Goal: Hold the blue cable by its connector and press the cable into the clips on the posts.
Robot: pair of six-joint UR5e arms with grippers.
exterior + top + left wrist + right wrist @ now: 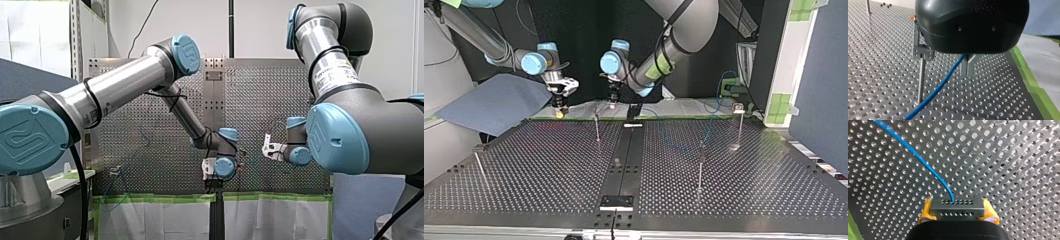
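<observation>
In the right wrist view my right gripper (957, 208) is shut on the dark grey connector (957, 206), with a yellow pad (926, 210) on each side. The blue cable (923, 160) leaves the connector and runs away over the perforated table. In the left wrist view my left gripper (967, 67) has its metal fingers together on the blue cable (935, 91), which slopes down to the table. A post with a metal clip (922, 52) stands just beside those fingers, with the cable outside the clip. In the top view both grippers, right (559, 109) and left (613, 102), hang at the table's far edge.
Several thin posts stand on the table: one near the grippers (597, 127), two at the top view's right (700, 165) (739, 125), one at its left (478, 167). Slack blue cable (710, 127) lies at that view's right. Green tape (1034, 82) marks the table edge.
</observation>
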